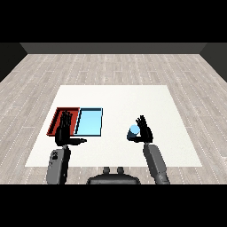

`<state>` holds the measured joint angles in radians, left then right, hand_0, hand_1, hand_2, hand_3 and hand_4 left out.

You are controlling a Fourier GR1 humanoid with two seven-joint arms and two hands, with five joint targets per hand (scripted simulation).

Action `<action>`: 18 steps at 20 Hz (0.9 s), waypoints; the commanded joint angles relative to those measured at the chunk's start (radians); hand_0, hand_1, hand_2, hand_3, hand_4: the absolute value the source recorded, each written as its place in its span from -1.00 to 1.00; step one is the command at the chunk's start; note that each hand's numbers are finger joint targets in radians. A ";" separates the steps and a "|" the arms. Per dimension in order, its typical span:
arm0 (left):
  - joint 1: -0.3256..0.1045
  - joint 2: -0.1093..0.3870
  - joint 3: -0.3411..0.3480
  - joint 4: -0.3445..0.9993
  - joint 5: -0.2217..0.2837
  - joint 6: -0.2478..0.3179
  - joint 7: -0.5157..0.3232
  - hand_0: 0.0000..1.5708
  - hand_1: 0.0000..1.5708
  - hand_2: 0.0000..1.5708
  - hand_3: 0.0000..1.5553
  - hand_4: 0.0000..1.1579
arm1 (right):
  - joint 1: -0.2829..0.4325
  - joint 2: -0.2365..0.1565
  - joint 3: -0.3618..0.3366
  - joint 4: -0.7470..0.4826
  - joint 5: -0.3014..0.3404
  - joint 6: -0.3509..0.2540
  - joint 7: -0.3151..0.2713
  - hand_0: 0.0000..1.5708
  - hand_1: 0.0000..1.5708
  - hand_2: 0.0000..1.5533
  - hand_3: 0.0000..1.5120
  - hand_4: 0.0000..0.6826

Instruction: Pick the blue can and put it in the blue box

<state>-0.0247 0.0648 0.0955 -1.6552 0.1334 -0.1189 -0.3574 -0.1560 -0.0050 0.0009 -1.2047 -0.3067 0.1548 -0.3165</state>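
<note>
White table: right robot hand grips blue can; left robot hand open.

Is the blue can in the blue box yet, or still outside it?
Outside. The blue can is at the right hand, on the table well right of the light blue tray, which shows only its bare floor.

2 trays are lying side by side on the table, left of centre: one tray at left, the other tray touching its right edge. The can is sitting well right of both, nearer the front.
</note>
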 commanded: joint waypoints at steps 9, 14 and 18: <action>0.024 -0.015 -0.014 -0.100 0.023 0.015 0.076 -1.00 -1.00 -1.00 -1.00 -1.00 | -0.012 -0.012 0.030 0.063 0.007 -0.003 -0.016 -1.00 -1.00 -1.00 -1.00 -1.00; 0.011 0.014 0.012 -0.061 0.023 -0.011 0.050 -1.00 -1.00 -1.00 -1.00 -1.00 | -0.076 0.004 0.030 0.084 -0.021 -0.021 0.046 -1.00 -1.00 -1.00 -1.00 -1.00; -0.003 -0.004 0.014 0.055 -0.004 -0.009 -0.037 -1.00 -1.00 -1.00 -1.00 -1.00 | -0.141 0.005 0.105 0.230 -0.049 -0.204 -0.070 -1.00 -1.00 -1.00 -1.00 -1.00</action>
<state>-0.0113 0.0723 0.1137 -1.6693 0.1516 -0.1314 -0.3457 -0.2761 -0.0034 0.0493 -1.0175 -0.3366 0.0856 -0.3525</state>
